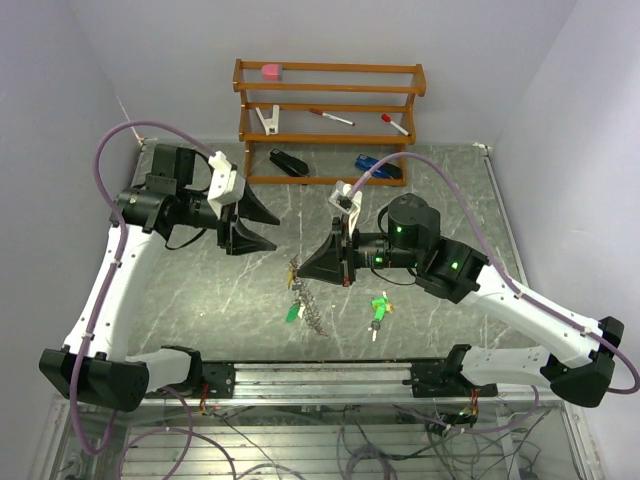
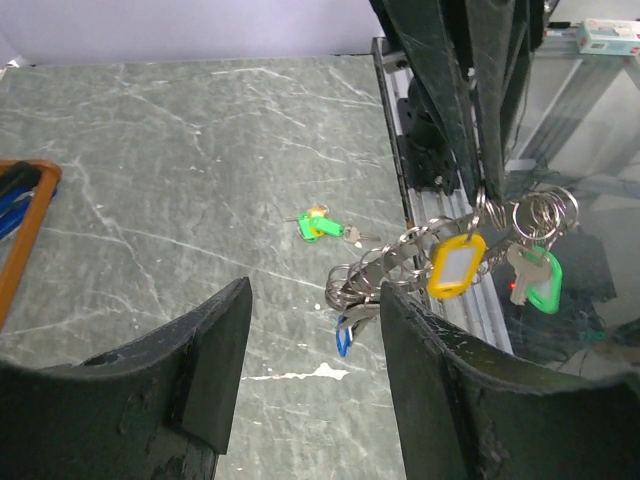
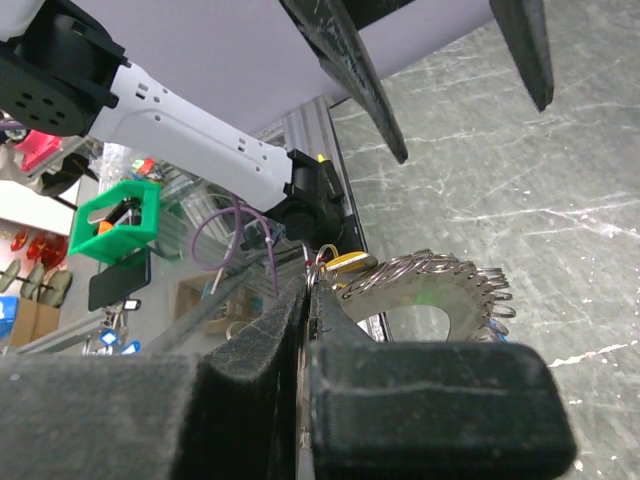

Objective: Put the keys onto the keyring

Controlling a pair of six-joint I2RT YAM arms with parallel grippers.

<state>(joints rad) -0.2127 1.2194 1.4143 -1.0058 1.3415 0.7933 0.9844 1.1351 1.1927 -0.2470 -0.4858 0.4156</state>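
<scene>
The keyring (image 1: 298,283), a pale flat ring strung with many small split rings, keys and tags, hangs from my right gripper (image 1: 303,271), which is shut on its upper edge above the table. The right wrist view shows the ring (image 3: 440,287) pinched between my closed fingers (image 3: 330,330). In the left wrist view the keyring (image 2: 405,258) carries a yellow tag (image 2: 455,266), a green key (image 2: 541,281) and a blue key (image 2: 343,336). A loose green-headed key (image 1: 379,307) lies on the table and also shows in the left wrist view (image 2: 318,227). My left gripper (image 1: 272,230) is open and empty, left of the keyring.
A wooden rack (image 1: 330,100) stands at the back with red-capped pens, a pink item and a white clip. A black stapler (image 1: 288,162) and a blue object (image 1: 375,165) lie under it. The metal rail (image 1: 320,375) runs along the near edge.
</scene>
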